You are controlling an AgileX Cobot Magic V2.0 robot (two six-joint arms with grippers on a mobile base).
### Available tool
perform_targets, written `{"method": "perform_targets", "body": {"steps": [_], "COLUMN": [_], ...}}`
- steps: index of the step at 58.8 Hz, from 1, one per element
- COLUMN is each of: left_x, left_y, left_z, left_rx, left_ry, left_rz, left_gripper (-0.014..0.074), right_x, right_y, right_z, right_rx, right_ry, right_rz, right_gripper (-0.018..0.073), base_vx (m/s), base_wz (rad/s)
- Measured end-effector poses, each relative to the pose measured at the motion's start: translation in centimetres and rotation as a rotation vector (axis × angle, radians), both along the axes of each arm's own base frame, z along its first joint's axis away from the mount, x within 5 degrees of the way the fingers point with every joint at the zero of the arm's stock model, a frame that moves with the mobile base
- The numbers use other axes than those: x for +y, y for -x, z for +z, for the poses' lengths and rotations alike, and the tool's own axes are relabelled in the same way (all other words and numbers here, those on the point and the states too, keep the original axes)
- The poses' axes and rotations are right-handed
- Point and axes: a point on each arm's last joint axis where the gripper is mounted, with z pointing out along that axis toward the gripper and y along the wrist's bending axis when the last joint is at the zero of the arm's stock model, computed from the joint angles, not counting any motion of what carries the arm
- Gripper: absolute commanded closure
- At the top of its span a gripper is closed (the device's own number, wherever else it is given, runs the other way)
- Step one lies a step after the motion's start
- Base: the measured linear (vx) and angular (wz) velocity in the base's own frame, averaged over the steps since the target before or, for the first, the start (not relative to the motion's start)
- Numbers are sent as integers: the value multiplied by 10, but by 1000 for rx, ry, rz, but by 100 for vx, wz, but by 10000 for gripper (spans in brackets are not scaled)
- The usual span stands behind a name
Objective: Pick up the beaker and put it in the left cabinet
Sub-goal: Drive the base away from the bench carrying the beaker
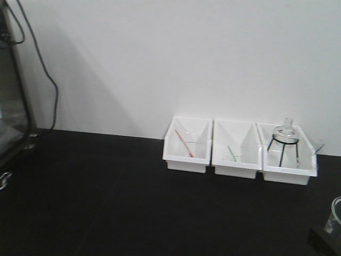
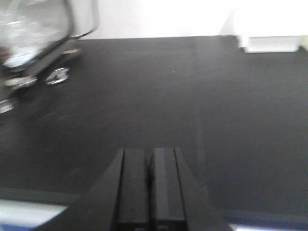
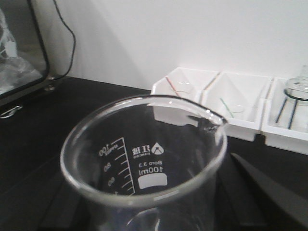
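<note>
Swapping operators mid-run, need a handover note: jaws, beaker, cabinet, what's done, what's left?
Left gripper: jaws shut, holding nothing, above the black table.
Right gripper: jaws appear closed on the beaker, which is upright and looks empty, at the right edge of the front view.
Cabinet: at the far left of the table, well away from the beaker.
Done: beaker grasped, as far as the views show.
Left: carry it across to the cabinet, set it inside, release.
</note>
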Motion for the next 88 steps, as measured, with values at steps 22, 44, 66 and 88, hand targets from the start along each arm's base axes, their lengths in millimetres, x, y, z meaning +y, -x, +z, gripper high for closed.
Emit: {"method": "perform_targets", "body": {"steps": [22,44,66,88], "left_x": [0,0,0,0], "left_y": [0,0,0,0], "left_z": [0,0,0,0], "left_rx": [0,0,0,0], "left_ry": [0,0,0,0], "left_rz": [0,0,0,0], "left_gripper": [593,593,593,593], "right_x": [0,0,0,0], "right_y": [0,0,0,0], "right_z": [0,0,0,0], "right_rx": [0,-1,-1,-1], "right_ry": [0,0,0,0], "right_rz": [0,-1,-1,-1], "right_gripper": [564,564,564,564], "base_vx": [-17,-10,4,19], "base_wz": [69,90,94,61]}}
